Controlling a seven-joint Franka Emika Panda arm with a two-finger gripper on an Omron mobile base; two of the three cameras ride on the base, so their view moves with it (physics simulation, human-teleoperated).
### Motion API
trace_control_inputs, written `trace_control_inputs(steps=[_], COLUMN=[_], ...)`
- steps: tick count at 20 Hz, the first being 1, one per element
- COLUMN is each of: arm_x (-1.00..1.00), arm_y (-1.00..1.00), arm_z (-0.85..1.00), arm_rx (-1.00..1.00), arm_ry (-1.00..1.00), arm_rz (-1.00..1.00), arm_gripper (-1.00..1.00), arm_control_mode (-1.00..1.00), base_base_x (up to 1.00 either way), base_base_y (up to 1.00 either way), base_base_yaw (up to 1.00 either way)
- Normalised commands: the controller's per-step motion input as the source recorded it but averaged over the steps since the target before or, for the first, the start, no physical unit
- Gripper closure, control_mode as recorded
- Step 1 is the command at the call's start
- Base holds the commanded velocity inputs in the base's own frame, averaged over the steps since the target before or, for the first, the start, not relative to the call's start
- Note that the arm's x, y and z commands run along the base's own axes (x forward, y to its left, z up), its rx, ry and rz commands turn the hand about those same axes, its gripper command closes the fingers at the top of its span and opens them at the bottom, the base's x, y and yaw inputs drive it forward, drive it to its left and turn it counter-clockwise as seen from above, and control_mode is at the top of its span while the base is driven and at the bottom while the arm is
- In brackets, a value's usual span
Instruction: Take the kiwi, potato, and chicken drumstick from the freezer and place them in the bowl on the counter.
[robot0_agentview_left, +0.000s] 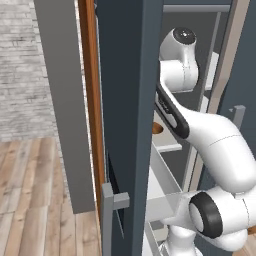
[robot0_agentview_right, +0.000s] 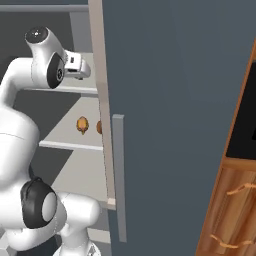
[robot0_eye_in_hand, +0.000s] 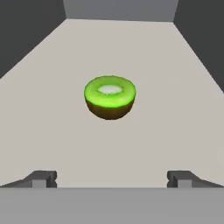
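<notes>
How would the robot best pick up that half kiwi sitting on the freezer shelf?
Probably by its brown rounded sides, just under the green cut face. The kiwi sits cut face up on the pale shelf, centred ahead of the open claw. Coming straight forward along the shelf, one finger would pass each side and squeeze across its widest part.

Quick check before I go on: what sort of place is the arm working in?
Most likely a home kitchen: an open tall slate-grey freezer with pale shelves, a halved kiwi on one, and wooden drawers beside it.
</notes>
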Motion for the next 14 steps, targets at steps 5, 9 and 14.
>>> trace_control_inputs(steps=[5,9,14], arm_x=[0.36,0.27,0.35], arm_y=[0.0,0.01,0.1], arm_z=[-0.02,-0.07,-0.03], arm_rx=[0.0,0.0,0.0], arm_ry=[0.0,0.0,0.0], arm_rz=[0.0,0.01,0.0], arm_gripper=[-1.0,-1.0,-1.0], arm_control_mode=[-1.0,-1.0,-1.0], base_base_x=[0.0,0.0,0.0], base_base_y=[0.0,0.0,0.0], base_base_yaw=[0.0,0.0,0.0])
